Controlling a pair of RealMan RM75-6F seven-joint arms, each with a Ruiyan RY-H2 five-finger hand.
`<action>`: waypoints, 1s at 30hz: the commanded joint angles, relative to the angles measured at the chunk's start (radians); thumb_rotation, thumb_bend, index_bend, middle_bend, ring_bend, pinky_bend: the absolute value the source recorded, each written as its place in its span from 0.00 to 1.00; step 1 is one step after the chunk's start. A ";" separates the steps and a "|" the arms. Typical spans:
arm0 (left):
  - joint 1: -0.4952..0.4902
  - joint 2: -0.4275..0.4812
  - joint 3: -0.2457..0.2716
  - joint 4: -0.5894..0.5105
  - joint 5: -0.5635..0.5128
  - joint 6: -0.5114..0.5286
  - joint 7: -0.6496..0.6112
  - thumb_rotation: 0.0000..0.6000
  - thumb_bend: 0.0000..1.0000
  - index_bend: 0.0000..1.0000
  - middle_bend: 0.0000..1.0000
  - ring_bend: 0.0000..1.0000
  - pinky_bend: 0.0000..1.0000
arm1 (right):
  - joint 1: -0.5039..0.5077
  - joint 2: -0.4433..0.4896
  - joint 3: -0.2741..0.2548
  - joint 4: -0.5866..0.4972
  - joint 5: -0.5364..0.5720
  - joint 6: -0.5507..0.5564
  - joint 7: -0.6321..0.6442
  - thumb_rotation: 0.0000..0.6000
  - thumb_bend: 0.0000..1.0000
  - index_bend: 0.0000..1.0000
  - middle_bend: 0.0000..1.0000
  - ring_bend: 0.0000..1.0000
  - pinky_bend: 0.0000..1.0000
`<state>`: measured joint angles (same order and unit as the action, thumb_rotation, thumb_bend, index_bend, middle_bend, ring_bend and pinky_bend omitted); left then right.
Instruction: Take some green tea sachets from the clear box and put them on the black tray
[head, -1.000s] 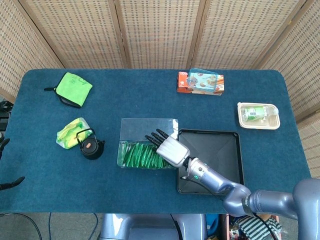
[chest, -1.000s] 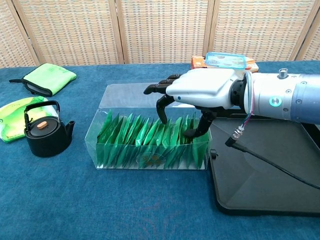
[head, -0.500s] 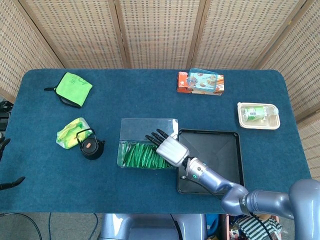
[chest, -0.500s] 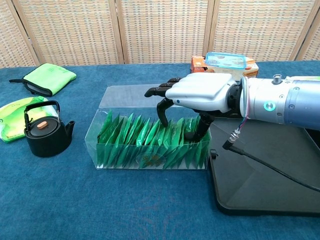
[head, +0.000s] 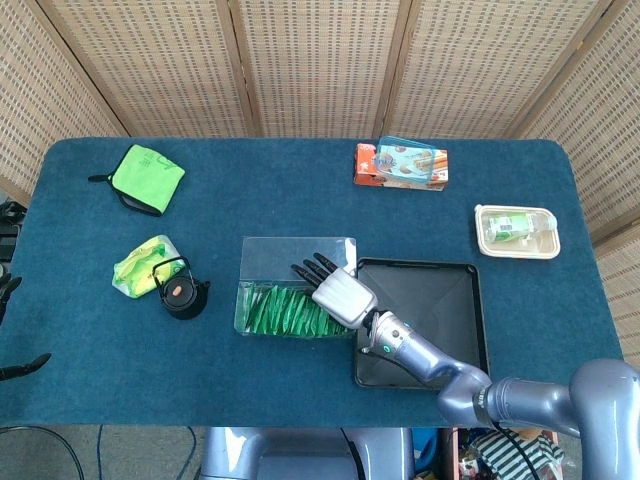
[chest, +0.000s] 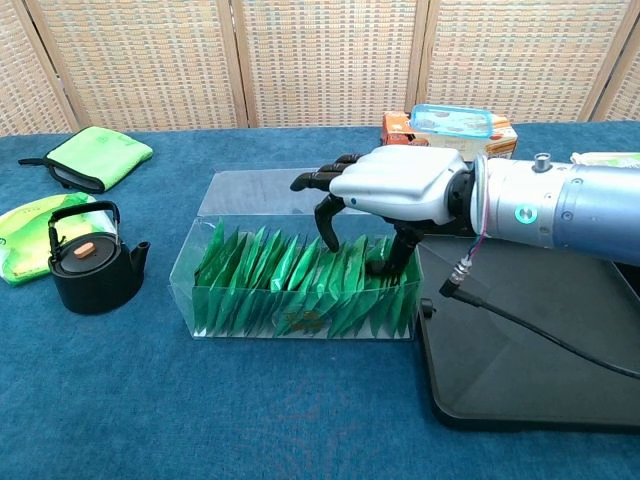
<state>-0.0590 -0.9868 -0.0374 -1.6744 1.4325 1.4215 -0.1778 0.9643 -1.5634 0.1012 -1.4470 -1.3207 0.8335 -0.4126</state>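
Note:
The clear box stands mid-table, packed with several upright green tea sachets. From above, the same sachets fill the near half of the box. My right hand hovers over the box's right end, palm down. Its thumb and one finger dip among the sachets, set apart, and the other fingers spread over the box. No sachet is lifted. The black tray lies just right of the box, with nothing on it, under my right forearm. In the head view the right hand sits at the box's right edge beside the tray. My left hand shows only at the far left edge of the head view.
A black teapot stands left of the box beside a yellow-green cloth. A green pouch lies far left. An orange box with a blue-lidded container and a white container sit at the back right.
My right hand has shifted slightly toward the far side of the box, its fingertips staying down among the sachets. Nothing else has moved.

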 joint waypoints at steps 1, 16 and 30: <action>0.001 0.000 0.000 0.001 -0.001 0.001 -0.001 1.00 0.12 0.00 0.00 0.00 0.00 | -0.001 -0.009 0.000 0.011 0.000 -0.001 0.000 1.00 0.48 0.43 0.04 0.00 0.03; 0.001 0.001 0.000 0.003 -0.001 0.001 -0.006 1.00 0.12 0.00 0.00 0.00 0.00 | -0.011 -0.029 -0.001 0.041 -0.015 0.011 0.000 1.00 0.59 0.55 0.04 0.00 0.03; 0.000 0.000 0.001 0.005 0.001 0.001 -0.006 1.00 0.12 0.00 0.00 0.00 0.00 | -0.023 -0.041 -0.004 0.064 -0.059 0.044 0.012 1.00 0.69 0.66 0.05 0.00 0.05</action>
<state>-0.0589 -0.9871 -0.0366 -1.6697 1.4333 1.4228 -0.1836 0.9430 -1.6024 0.0988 -1.3860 -1.3755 0.8738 -0.4016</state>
